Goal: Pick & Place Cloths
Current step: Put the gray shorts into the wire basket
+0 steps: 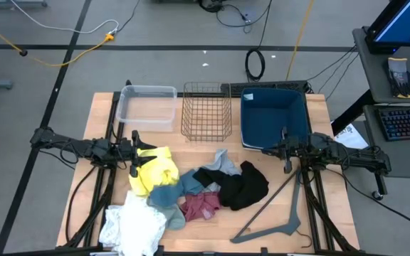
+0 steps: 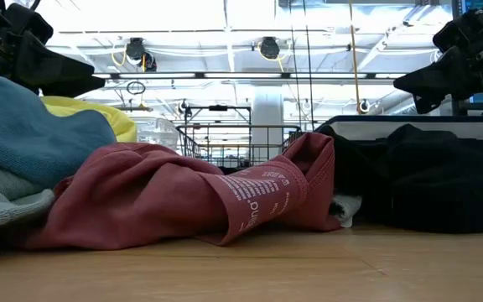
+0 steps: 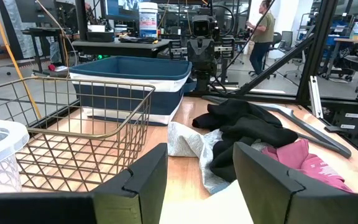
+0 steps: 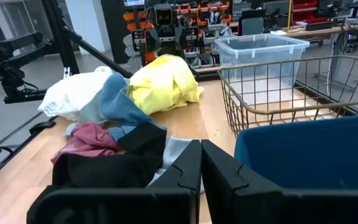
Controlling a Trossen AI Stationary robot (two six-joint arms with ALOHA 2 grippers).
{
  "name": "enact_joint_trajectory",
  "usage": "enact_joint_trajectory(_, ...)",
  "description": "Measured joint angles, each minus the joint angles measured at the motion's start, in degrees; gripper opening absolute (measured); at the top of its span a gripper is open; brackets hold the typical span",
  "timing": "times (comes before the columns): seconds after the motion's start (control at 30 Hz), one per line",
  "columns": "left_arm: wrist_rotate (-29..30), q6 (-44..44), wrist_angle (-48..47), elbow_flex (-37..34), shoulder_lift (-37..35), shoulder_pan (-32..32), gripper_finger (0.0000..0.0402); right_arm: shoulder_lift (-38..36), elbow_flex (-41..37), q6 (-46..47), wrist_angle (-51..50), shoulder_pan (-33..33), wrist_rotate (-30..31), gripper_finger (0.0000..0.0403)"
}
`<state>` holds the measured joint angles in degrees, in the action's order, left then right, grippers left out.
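The left gripper (image 1: 134, 153) hovers with jaws apart at the yellow cloth (image 1: 154, 169); beside it on the table (image 1: 312, 213) the white cloth (image 1: 132, 226), teal-blue cloth (image 1: 168, 193), maroon-pink cloth (image 1: 201, 205), light grey cloth (image 1: 221, 162) and black cloth (image 1: 243, 185) lie heaped and touching; all look limp and light, so pinch a raised fold; the right gripper (image 1: 285, 151) waits, jaws together, near the blue bin (image 1: 274, 114).

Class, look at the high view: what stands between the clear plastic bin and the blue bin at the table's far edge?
The wire basket stands between the clear plastic bin and the blue bin, empty; the high view shows this.
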<state>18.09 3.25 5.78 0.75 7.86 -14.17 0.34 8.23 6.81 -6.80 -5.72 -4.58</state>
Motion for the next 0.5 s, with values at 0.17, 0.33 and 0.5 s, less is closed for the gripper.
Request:
enact_joint_trajectory(0.17,0.0,0.01,0.0,-0.01,0.02,0.02,0.0184,-0.02,0.0,0.0,0.19,0.0,0.0,0.0004)
enact_joint_trajectory(0.33,0.0,0.0,0.02,0.0,0.0,0.0,0.0184,0.0,0.0,-0.15,1.69,-0.02,0.0,0.0004)
enact_joint_trajectory(0.5,0.01,0.01,0.48,0.0,0.0,0.02,0.0184,0.0,0.0,-0.48,5.24,0.0,0.0,0.0004)
